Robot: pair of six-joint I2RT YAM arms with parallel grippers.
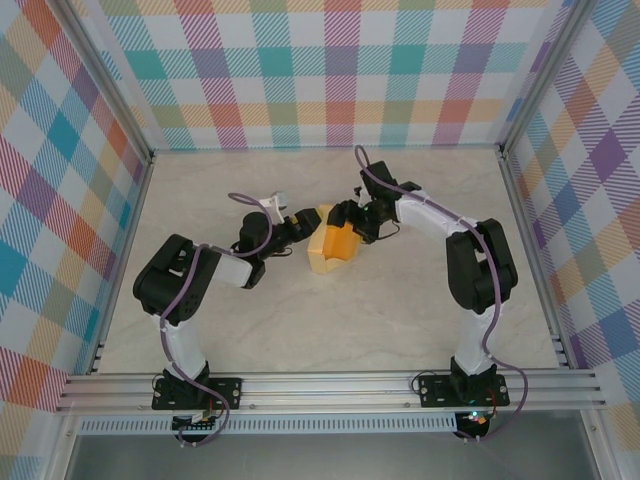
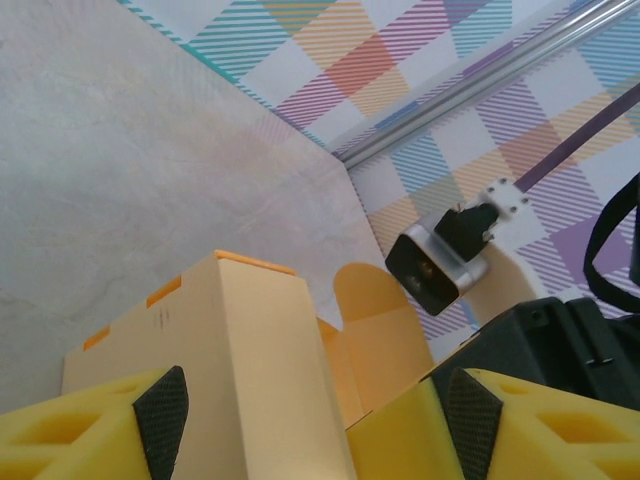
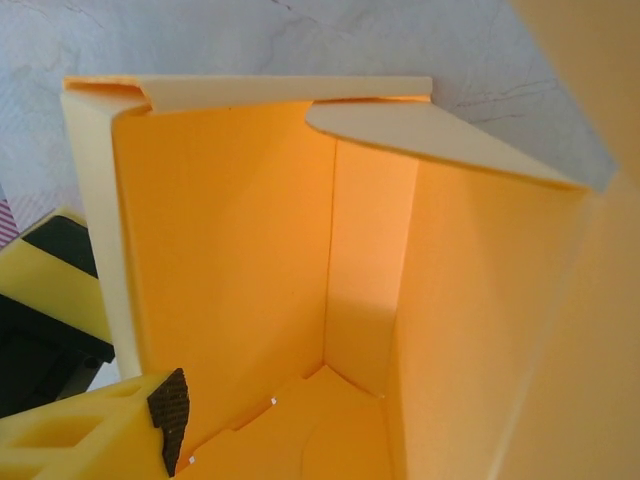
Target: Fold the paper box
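Note:
The paper box (image 1: 335, 248) stands erected near the table's middle, pale yellow outside and orange inside, its mouth open with loose flaps. My left gripper (image 1: 306, 234) comes at it from the left. In the left wrist view its jaws (image 2: 315, 415) stand wide, straddling a corner of the box (image 2: 250, 360), and a rounded flap (image 2: 375, 300) rises behind. My right gripper (image 1: 352, 222) is at the box's upper right side. The right wrist view looks into the orange inside of the box (image 3: 250, 220). One of its fingers (image 3: 165, 420) shows at the left wall. Card hides the other.
The marble-look table (image 1: 330, 330) is ringed by plaid walls (image 1: 320, 70) and an aluminium frame (image 1: 330, 385) along the near edge. In the left wrist view the right arm's wrist camera (image 2: 440, 262) and black body (image 2: 545, 345) sit close behind the box.

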